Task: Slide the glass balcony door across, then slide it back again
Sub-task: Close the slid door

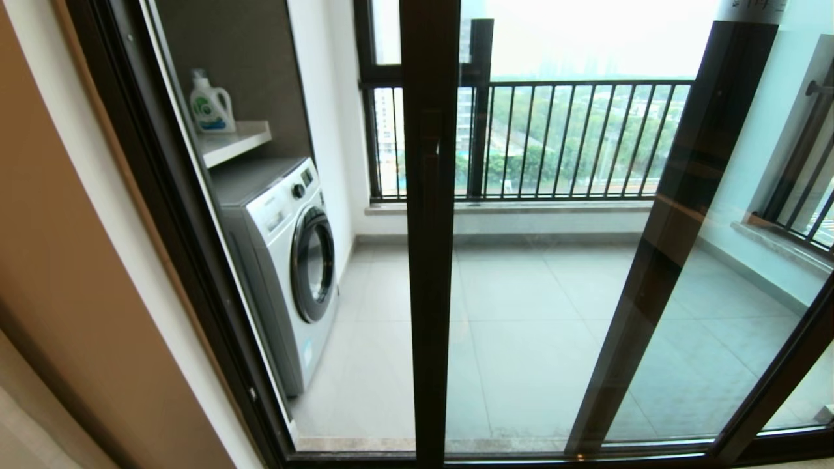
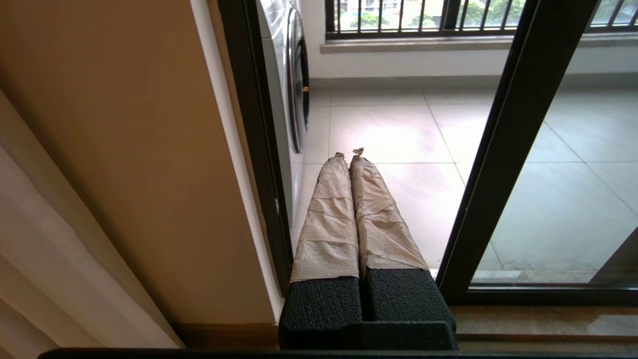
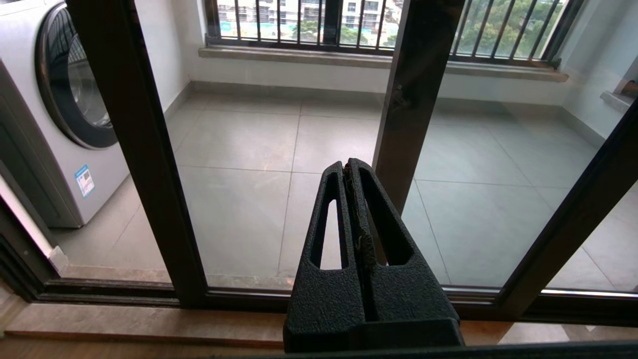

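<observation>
- Paper-wrapped left gripper [image 2: 349, 155], fingers pressed together and holding nothing, hangs low before the door opening, near the left frame.
- Black right gripper [image 3: 350, 169], likewise closed and empty, faces the glass.
- Glass balcony door [image 1: 430, 260] stands mid-track, seemingly part-slid; neither gripper touches it.
- Washing machine [image 1: 287, 260] and detergent bottle [image 1: 210, 105] beyond; labels unreadable.

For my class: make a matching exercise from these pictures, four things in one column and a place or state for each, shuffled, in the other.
1. detergent bottle
2. washing machine
3. left gripper
4. railing

A. paper-wrapped fingers, shut
B. on the white shelf
C. across the balcony's far side
D. below the shelf, on the tiled floor

Pairs: 1-B, 2-D, 3-A, 4-C
</observation>
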You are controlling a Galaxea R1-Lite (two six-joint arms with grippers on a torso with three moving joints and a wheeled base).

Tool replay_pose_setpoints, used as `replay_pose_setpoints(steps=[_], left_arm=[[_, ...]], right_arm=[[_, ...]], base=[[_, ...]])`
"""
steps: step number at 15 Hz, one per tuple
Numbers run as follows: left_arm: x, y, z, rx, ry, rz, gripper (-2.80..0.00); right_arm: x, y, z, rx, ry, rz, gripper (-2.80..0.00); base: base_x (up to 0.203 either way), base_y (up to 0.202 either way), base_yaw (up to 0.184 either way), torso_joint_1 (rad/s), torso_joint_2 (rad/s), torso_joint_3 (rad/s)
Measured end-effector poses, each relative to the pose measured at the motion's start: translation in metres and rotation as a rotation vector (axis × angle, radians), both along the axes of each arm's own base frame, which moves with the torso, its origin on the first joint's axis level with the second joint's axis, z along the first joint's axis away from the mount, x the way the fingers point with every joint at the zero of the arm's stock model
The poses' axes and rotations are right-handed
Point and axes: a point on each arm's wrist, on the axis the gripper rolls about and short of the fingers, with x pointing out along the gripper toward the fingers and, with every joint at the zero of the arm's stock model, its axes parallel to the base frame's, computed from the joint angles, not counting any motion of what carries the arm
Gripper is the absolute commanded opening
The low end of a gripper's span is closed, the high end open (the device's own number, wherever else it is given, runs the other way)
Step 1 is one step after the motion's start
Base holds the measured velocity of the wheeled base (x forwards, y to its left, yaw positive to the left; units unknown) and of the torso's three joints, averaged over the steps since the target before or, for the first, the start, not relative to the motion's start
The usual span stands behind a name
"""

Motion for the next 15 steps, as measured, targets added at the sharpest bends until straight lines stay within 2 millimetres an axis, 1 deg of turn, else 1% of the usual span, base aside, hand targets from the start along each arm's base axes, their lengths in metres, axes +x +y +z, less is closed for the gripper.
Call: replay_pose_setpoints(steps=[3,6,11,15], left_arm=[[0.0,0.0,0.0,0.0,0.0,0.001,-2.8],[0.0,0.0,-0.0001,0.049,0.001,-0.001,-2.8],[-0.0003,-0.0002,0.0025,0.023,-0.017,-0.008,-2.8],[-0.0001,-0.0001,0.0003,-0.042,0.0,-0.003,-2.8]], right_arm=[[0.0,0.0,0.0002,0.015,-0.001,-0.001,-2.8],[0.0,0.0,0.0002,0.014,-0.001,0.0,-2.8],[0.0,0.0,0.0002,0.014,-0.001,0.0,-2.8],[0.0,0.0,0.0002,0.014,-0.002,0.0,-2.8]], base=[[0.0,0.0,0.0,0.0,0.0,0.0],[0.0,0.0,0.0,0.0,0.0,0.0],[0.0,0.0,0.0,0.0,0.0,0.0],[0.0,0.0,0.0,0.0,0.0,0.0]])
